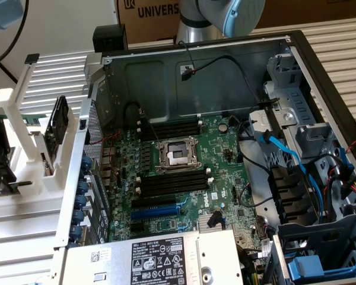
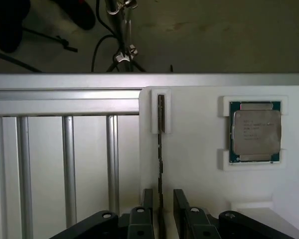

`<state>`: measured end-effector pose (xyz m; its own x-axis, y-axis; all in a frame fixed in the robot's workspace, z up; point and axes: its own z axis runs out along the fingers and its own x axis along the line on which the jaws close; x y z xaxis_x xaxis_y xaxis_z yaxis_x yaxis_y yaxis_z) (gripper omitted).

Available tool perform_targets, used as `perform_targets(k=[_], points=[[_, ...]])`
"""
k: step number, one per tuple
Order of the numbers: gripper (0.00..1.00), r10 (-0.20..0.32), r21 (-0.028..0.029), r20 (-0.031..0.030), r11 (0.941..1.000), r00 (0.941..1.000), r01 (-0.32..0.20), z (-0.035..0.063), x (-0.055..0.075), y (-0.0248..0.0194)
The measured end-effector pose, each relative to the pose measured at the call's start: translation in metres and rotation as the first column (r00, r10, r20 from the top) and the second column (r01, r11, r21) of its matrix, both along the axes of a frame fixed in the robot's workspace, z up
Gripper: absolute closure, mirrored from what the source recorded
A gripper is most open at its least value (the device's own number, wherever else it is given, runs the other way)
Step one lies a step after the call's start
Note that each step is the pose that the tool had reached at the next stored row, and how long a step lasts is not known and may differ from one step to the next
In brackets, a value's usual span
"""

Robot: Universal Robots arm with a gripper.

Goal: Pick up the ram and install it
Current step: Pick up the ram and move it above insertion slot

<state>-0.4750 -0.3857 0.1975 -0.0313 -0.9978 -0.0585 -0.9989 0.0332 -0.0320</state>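
The fingers [image 2: 182,211] stand open on either side of the ram [image 2: 161,139] without gripping it, and the ram sits on edge in a slot of the white holder [image 2: 199,184], probably kept upright so that both faces can be pinched.

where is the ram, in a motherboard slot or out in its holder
Out: the ram stands on edge in the white holder, with the open hand straddling it.
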Motion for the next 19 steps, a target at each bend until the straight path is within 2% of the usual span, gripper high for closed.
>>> perform_targets(k=[19], points=[[0.69, 0.000, 0.0001, 0.0000, 1.0000, 1.0000, 0.000, 0.0000, -0.0006, -0.0005]])
